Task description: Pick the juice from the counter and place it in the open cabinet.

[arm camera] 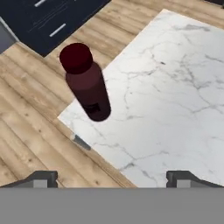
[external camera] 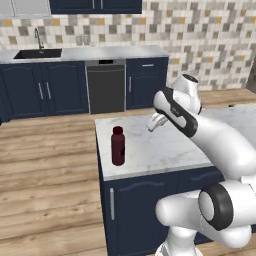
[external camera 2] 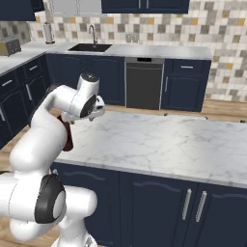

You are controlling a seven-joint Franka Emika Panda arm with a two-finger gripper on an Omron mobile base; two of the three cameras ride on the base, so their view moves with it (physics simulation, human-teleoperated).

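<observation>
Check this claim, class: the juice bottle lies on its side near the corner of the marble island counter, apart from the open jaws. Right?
Wrong on one point: the juice bottle stands upright, as the left base view shows. It is near the counter's corner, apart from the open jaws.

This is a home kitchen. A marble-topped island (external camera 2: 159, 140) with a navy base stands in the middle of a wood plank floor (external camera: 45, 155). Along the far wall runs a grey counter (external camera 2: 159, 50) with a black sink (external camera 2: 90, 47) and tap (external camera 2: 91, 33), over navy cabinets (external camera: 45, 87) with silver handles. A dishwasher (external camera 2: 143, 83) sits among them. Mosaic tiles (external camera: 200, 35) cover the wall, a toaster (external camera 2: 9, 47) stands on the side counter, and a paper towel roll (external camera 2: 48, 33) is near the sink.
</observation>
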